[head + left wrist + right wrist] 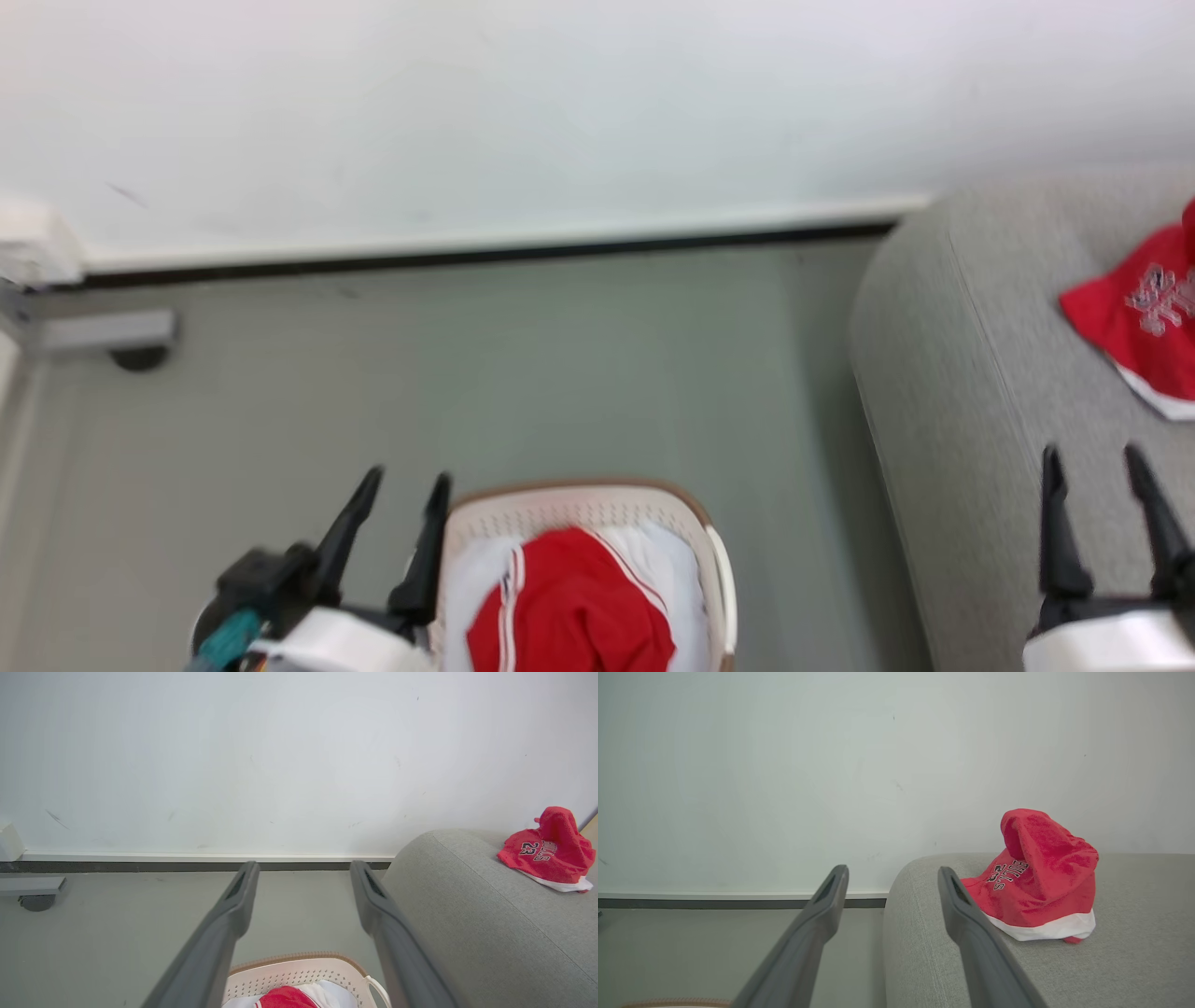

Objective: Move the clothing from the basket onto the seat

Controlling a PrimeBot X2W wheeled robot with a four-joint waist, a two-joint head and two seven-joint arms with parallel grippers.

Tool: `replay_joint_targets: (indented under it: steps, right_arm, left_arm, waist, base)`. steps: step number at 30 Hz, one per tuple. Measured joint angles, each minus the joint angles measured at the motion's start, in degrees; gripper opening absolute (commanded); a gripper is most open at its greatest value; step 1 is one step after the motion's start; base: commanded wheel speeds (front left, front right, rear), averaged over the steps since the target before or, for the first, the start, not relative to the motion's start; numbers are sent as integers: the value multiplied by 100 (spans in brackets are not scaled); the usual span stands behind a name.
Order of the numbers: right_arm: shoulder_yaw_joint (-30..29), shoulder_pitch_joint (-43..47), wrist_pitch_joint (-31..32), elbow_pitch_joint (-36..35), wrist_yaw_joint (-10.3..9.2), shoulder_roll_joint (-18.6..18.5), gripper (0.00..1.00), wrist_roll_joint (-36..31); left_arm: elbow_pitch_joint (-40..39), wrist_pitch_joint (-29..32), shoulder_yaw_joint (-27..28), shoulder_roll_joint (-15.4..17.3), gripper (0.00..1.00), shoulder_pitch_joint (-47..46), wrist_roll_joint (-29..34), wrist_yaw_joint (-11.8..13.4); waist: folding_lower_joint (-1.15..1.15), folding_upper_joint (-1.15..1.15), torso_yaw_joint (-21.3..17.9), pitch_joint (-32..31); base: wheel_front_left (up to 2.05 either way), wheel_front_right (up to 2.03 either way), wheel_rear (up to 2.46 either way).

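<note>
Grey floor (560, 373) runs along a white wall, where a dark caster (140, 357) sits under a pale frame at the far left. My left gripper (407, 478) comes next, its two dark fingers spread wide with nothing between them, just beside the left rim of the basket (579, 495). From my left wrist, that gripper (303, 865) frames the basket's (299, 970) brown-edged far rim. The cream basket stands on the floor, a strip of bare floor between it and the sofa (962, 392). Red shorts (574, 597) with white side stripes lie bunched inside it, white fabric around them; whether that white is part of the shorts I cannot tell.

Right of the basket rises the rounded left end of the grey woven sofa. My right gripper (1093, 453) is over the sofa's top, fingers likewise spread and holding nothing. From my right wrist, that gripper (893, 870) straddles the sofa's (1134, 952) left edge. Beyond its right finger the red jersey (1036, 882) sits crumpled in a peaked heap on the sofa's top, back from that left edge, its "BULLS" lettering and white hem showing. It is clear of both grippers.
</note>
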Motion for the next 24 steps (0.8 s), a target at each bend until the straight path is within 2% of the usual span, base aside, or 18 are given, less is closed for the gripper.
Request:
replay_joint_targets:
  steps: [6, 11, 18, 24]
  right_arm:
    - [204, 580, 0, 49, 0, 1, 100, 181]
    - [274, 806, 0, 187, 0, -1, 100, 359]
    - [426, 933, 0, 394, 0, 0, 100, 401]
    - [461, 928, 0, 424, 0, 0, 100, 412]
  left_arm:
    - [24, 0, 703, -364, 100, 661, 324, -143]
    - [73, 0, 1080, -558, 100, 888, 611, -302]
    - [211, 0, 1574, -756, 100, 1006, 822, -434]
    - [247, 0, 1686, -853, 100, 1006, 944, -524]
  waist:
    - [0, 0, 279, -566]
    - [0, 0, 502, -833]
    - [1, 0, 641, -956]
    - [1, 0, 639, -937]
  base:
    - [0, 0, 0]
    - [0, 0, 0]
    - [0, 0, 0]
    - [0, 0, 0]
